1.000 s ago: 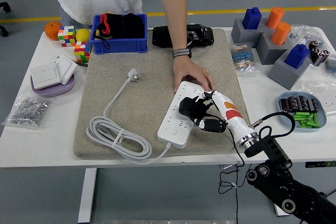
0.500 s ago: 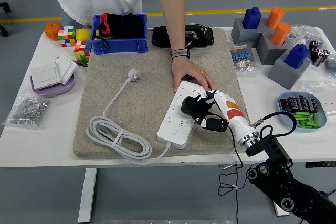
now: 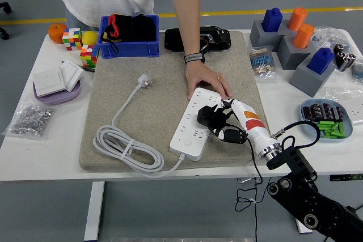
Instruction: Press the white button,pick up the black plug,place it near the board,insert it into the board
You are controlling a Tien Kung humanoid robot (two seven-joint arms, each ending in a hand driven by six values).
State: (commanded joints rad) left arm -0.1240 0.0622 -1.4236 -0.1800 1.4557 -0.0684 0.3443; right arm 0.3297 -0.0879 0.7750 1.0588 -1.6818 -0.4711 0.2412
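Right hand: the robot's right hand [image 3: 222, 122] comes in from the lower right corner and has its fingers wrapped around the black plug [image 3: 206, 117].
Black plug: held over the right-hand side of the power strip [image 3: 195, 124], at about mid-length of the strip; whether its pins are in a socket cannot be told.
Power strip: white, lying at a slant on the grey mat [image 3: 164, 92], its far end under a person's hand.
Person's hand: the person's hand [image 3: 207, 82] rests flat on the far end of the power strip, just beyond the plug; a dark band sits on the wrist.
White cable: the cable [image 3: 123, 143] leaves the near end of the power strip, coils on the mat to the left of the strip, and ends in a white plug [image 3: 145, 80] farther back and left of the strip.
Blue bin: the blue bin [image 3: 129, 37] stands on the mat's far left corner, far behind and left of the power strip, with black and red things in it.
Black case: a black case [image 3: 197, 39] lies behind the power strip at the mat's far edge, partly behind the person's forearm.
Desk: the white desk [image 3: 45, 151] carries the mat and everything on it.
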